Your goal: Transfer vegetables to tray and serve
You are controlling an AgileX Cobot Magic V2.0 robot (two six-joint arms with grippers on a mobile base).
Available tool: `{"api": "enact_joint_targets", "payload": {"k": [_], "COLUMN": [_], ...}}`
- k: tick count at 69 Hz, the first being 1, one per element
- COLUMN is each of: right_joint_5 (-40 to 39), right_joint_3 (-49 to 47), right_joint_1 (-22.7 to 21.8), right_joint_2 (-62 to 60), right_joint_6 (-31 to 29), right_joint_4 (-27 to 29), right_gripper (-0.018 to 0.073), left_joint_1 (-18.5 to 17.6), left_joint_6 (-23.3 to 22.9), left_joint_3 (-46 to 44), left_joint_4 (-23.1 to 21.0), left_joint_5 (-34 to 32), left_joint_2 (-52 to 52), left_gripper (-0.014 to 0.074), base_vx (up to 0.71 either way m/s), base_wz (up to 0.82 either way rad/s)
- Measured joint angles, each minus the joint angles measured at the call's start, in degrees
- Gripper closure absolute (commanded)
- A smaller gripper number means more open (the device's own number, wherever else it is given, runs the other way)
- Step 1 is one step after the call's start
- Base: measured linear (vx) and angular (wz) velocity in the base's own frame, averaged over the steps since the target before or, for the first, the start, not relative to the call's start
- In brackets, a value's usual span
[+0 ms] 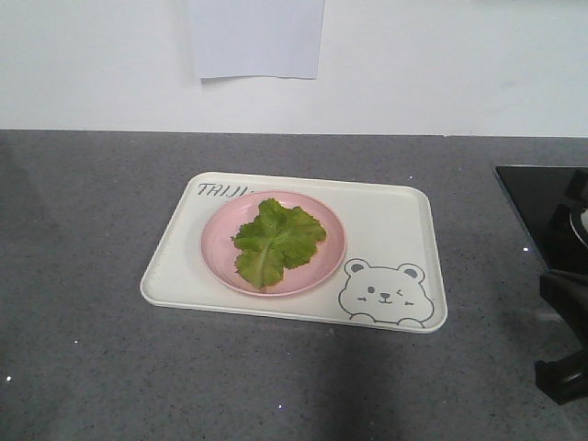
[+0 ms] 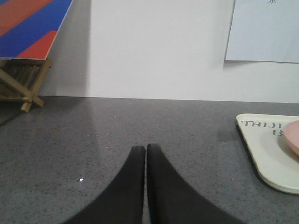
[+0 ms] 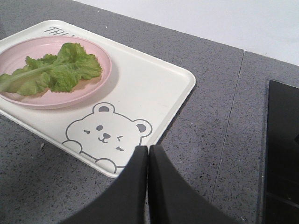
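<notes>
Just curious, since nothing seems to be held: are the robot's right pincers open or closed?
Closed. The right gripper shows both dark fingers pressed together, holding nothing, near the tray.

- Overall lighting: bright, even, diffuse in all three views; colours are clean and nothing is overexposed.
- Speckled dark grey stone countertop (image 1: 83,276): broad soft shadow across the front-view foreground, darkest toward the bottom centre; scattered tiny white glints.
- Large cream rectangular plastic tray (image 1: 395,220): thin soft shadow along its near edge; its grey lettering is sharp.
- White wall (image 2: 159,46): vertical grey shadow band beside the striped red-and-blue board (image 2: 28,23).
- Black left gripper fingers (image 2: 133,196) and black right gripper fingers (image 3: 135,196): soft, slightly out of focus, featureless dark shapes.
- Glossy black panel (image 3: 280,154): faint reflection, no harsh glare.
- Edges: no distortion noticeable.
</notes>
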Motion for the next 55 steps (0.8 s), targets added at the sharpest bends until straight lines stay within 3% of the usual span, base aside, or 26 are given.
{"api": "enact_joint_targets", "payload": {"k": [55], "right_joint_5": [0.00], "right_joint_3": [0.00], "right_joint_1": [0.00], "right_joint_2": [0.00], "right_joint_6": [-0.06], "right_joint_4": [0.00], "right_gripper": [0.0564], "left_joint_1": [0.00], "left_joint_6": [0.00], "left_joint_3": [0.00], "left_joint_4": [0.00], "left_joint_5": [0.00], "left_joint_2": [0.00], "left_gripper": [0.0604], "base_vx": [0.00], "base_wz": [0.00]}}
